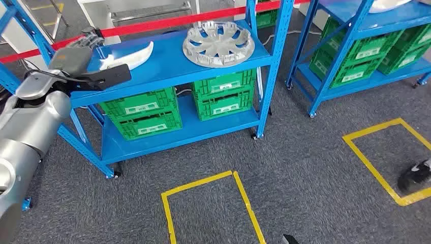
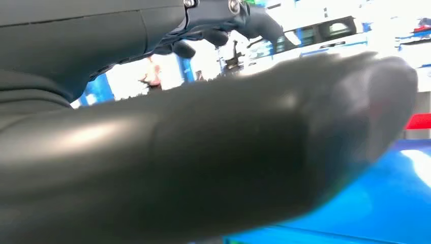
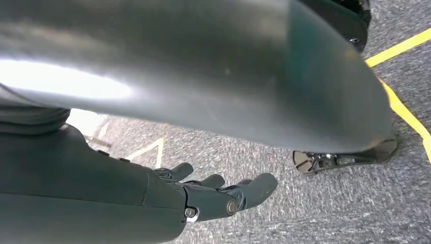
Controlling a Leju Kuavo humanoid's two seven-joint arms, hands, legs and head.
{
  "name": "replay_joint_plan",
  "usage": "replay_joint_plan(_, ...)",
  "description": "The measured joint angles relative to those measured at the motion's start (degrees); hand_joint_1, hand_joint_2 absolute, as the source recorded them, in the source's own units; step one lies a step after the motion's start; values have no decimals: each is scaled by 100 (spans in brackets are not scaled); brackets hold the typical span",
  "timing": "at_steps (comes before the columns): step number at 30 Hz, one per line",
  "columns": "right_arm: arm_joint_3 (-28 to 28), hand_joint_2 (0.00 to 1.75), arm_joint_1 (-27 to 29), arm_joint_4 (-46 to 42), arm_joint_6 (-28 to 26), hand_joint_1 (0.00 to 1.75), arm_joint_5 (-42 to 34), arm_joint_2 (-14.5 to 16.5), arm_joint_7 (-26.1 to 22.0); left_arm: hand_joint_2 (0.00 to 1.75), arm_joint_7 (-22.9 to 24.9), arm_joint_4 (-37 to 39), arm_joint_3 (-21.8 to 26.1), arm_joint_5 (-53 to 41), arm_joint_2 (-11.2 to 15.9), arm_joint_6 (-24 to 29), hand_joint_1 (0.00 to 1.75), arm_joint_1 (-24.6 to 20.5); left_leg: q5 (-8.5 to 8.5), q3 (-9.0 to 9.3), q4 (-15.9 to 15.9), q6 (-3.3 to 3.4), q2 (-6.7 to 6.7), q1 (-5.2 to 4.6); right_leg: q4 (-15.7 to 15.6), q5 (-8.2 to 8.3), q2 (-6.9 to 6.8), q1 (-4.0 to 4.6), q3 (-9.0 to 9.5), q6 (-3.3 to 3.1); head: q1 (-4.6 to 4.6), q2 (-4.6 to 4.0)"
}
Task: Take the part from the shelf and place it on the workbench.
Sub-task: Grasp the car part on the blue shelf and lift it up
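While the left hand hovers with loosely spread, empty fingers, the curved white part lies at its three o'clock, long axis crosswise on the shelf; right hand hangs slack.

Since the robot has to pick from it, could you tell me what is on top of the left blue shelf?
A round silver wheel cover and a curved white part lie on it; the left hand covers the part's near end.

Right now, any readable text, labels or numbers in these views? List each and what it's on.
None readable.
Green crates under the blue shelf: white label strips on the fronts, too small and blurred to read.
Round silver part: no markings visible.
Yellow floor tape: plain outlines, no text.
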Motion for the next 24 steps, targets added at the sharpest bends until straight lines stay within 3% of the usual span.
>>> replay_joint_plan(2, 6, 0, -6, 0, -1, 0, 27, -4, 6, 0, -23, -2, -2, 4, 71, 4, 0, -2, -74, -196, 350, -33, 20, 8, -6, -41, 17, 5, 52, -26, -4, -1)
replay_joint_plan(5, 13, 0, -8, 0, -2, 0, 80, -19, 8, 0, -82, 8, -7, 15, 257, 7, 0, 47, -370, -917, 1358, -79, 46, 19, -13, -179, 45, 28, 208, -70, -10, 0)
replay_joint_plan(6, 14, 0, -6, 0, -2, 0, 91, -22, 0, 0, -92, 12, -8, 17, 301, 7, 0, 73, -373, -1088, 1481, -66, 48, 19, -13, -230, 47, 43, 268, -78, -10, 0)
replay_joint_plan(7, 15, 0, -4, 0, -2, 0, 100, -23, -11, 0, -96, 15, -10, 19, 342, 6, 0, 92, -257, -1153, 1397, -36, 49, 11, -14, -281, 48, 61, 333, -85, -10, 0)
replay_joint_plan(10, 19, 0, -9, 2, 0, 0, 113, -15, -32, 0, -85, 13, -14, 31, 438, 5, 0, 100, 511, -897, 352, 163, 63, -86, -40, -427, 44, 112, 535, -89, -7, 0)
replay_joint_plan(12, 20, 0, -14, 7, 5, 0, 112, -4, -27, 0, -56, 10, -19, 37, 474, -4, 0, 93, 680, -729, -97, 283, 68, -158, -94, -482, 44, 115, 624, -49, -24, 0)
replay_joint_plan(14, 19, 0, -15, 8, 10, 0, 111, -2, -16, 0, -1, 4, -31, 20, 486, -22, 0, 87, 654, -612, -223, 327, 65, -163, -118, -456, 34, 125, 699, 5, -43, 0)
replay_joint_plan(16, 19, 0, -17, 8, 13, 0, 109, -10, -11, 0, 45, -2, -41, -5, 480, -36, 0, 75, 690, -445, -330, 340, 69, -119, 54, -430, 18, 141, 677, 32, -37, 0)
replay_joint_plan(18, 19, 0, -31, 9, 15, 0, 106, -19, -12, 0, 64, -2, -46, -15, 470, -47, 0, 61, 655, -330, -377, 355, 72, -87, 587, -522, 13, 136, 352, 59, -28, -1)
replay_joint_plan(20, 20, 0, -31, 9, 14, 0, 103, -31, -11, 0, 69, 1, -50, -18, 455, -55, 0, 78, 577, -281, -370, 365, 62, -83, 1216, -783, 14, 125, -152, 115, -22, -1)
replay_joint_plan(21, 20, 0, -23, 9, 12, 0, 103, -39, -10, 0, 68, 3, -51, -19, 446, -57, 0, 99, 530, -252, -359, 356, 51, -80, 1365, -881, 13, 117, -341, 144, -20, -1)
replay_joint_plan(22, 20, 0, -16, 9, 11, 0, 103, -48, -9, 0, 67, 5, -51, -19, 439, -58, 0, 118, 478, -216, -339, 340, 39, -72, 1330, -863, 13, 108, -441, 168, -17, 0)
replay_joint_plan(23, 20, 0, -12, 9, 11, 0, 103, -55, -9, 0, 67, 6, -51, -20, 437, -58, 0, 131, 420, -176, -309, 318, 30, -60, 1117, -707, 12, 96, -445, 191, -15, 0)
replay_joint_plan(24, 20, 0, -9, 9, 11, 0, 104, -62, -9, 0, 68, 7, -51, -20, 436, -58, 0, 137, 349, -135, -267, 288, 26, -46, 762, -434, 10, 77, -375, 217, -14, 0)
